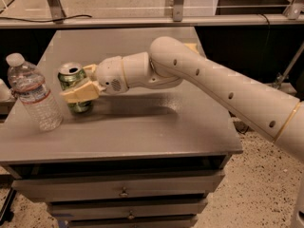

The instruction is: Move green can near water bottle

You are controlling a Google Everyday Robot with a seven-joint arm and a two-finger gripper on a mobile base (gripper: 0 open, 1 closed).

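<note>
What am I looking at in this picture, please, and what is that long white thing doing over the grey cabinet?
The long white thing is a robot arm, belonging to a mobile robot. It reaches in from the right over a grey cabinet with drawers. There is only one camera view; it looks down on the cabinet top from the front, and where it is mounted is not known. At the arm's tip is the gripper, a two-finger clamp with cream fingers. It is closed around the green can, one finger in front and one behind. Left of the can, apart from it, stands the water bottle, upright with a white cap. Nothing else is held.
</note>
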